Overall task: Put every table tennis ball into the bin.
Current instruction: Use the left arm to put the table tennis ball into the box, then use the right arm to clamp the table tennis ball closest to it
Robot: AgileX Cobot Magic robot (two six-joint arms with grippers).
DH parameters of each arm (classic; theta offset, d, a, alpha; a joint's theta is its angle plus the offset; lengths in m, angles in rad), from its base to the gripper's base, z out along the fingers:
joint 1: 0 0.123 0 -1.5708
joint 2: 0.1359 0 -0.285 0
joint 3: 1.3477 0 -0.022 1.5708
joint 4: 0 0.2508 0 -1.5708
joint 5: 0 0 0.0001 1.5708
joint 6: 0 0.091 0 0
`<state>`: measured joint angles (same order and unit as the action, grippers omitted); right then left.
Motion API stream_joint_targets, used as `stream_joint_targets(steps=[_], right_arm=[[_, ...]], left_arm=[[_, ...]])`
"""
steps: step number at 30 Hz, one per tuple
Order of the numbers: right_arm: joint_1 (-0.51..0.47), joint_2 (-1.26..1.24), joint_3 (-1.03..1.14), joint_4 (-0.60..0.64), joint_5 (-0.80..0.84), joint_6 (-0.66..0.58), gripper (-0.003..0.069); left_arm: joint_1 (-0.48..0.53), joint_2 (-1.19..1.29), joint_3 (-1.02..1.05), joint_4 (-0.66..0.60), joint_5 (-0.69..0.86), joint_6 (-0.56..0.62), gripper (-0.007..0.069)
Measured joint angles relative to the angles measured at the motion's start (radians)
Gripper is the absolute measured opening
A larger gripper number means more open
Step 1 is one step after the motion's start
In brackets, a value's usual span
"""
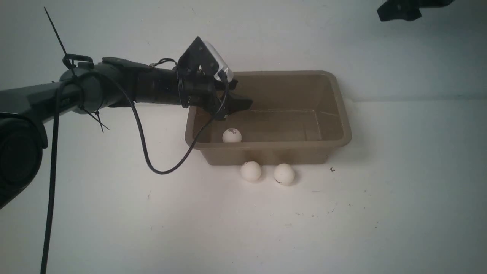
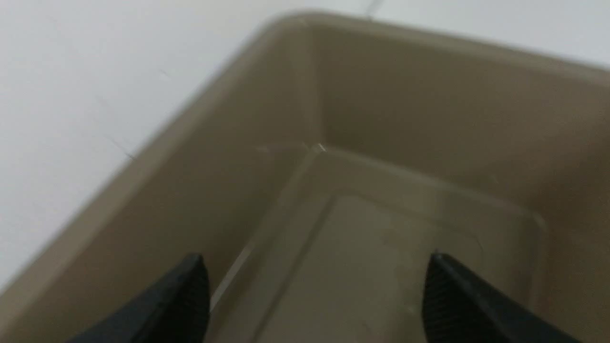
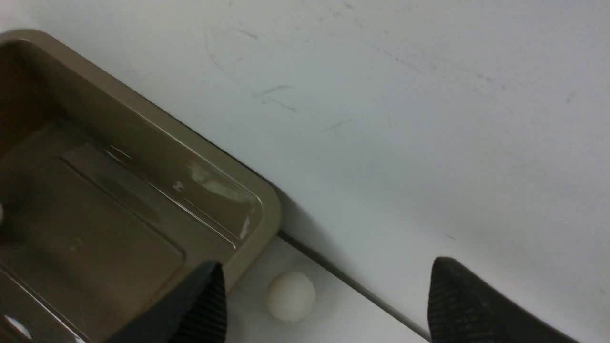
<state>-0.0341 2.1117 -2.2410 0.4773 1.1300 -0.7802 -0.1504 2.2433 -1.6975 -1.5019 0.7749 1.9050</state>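
**Table tennis balls (image 1: 232,135): one in the bin (image 1: 304,156), three out on the counter (image 1: 243,228)**

Reaching in from the counter's left edge, the left arm (image 1: 114,85) lies stretched nearly level, with its wrist over the bin's left end. A black cable (image 1: 144,152) sags from it in a loop, and a wrist camera (image 1: 213,61) sits on top. The left claw (image 1: 243,103) hangs above the left part of the bin, tips pointing in. In the left wrist view its fingers (image 2: 190,300) stand wide apart with nothing between them, only the bin floor beyond.

The inside ball (image 1: 232,135) rests on the bin floor close to the near wall, toward the left end. It has a dark printed mark on its upper right, too small to read. Just in front of the near wall lie two more, side by side and slightly apart. The left outside ball (image 1: 251,171) has dark specks on top, and the right outside ball (image 1: 284,174) has a mark low on its left.

Only a dark piece of the right arm (image 1: 407,9) shows, at the top right of the front view. The right claw (image 3: 328,262) is spread and empty above a fourth ball (image 3: 290,295). That ball lies on the counter just beside a rounded bin corner.
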Motion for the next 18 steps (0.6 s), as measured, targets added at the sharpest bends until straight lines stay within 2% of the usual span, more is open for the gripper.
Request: stream_joint_targets(steps=[2, 5, 10, 18], right_arm=[[0.0, 0.0, 0.014, -0.017, -0.001, 0.001, 0.0514], [-0.003, 0.001, 0.056, -0.037, -0.005, -0.001, 0.0514], [-0.016, 0.039, 0.109, -0.037, -0.019, -0.009, 0.0514], [-0.02, 0.139, 0.124, 0.015, -0.032, -0.012, 0.0514]], left_arm=[[0.0, -0.008, 0.0, -0.053, -0.011, 0.017, 0.0576], [0.0, -0.042, 0.0, -0.064, -0.021, 0.031, 0.0572], [0.0, -0.144, 0.0, 0.017, -0.036, -0.045, 0.0541], [0.0, -0.272, 0.0, 0.36, -0.068, -0.394, 0.0531]])
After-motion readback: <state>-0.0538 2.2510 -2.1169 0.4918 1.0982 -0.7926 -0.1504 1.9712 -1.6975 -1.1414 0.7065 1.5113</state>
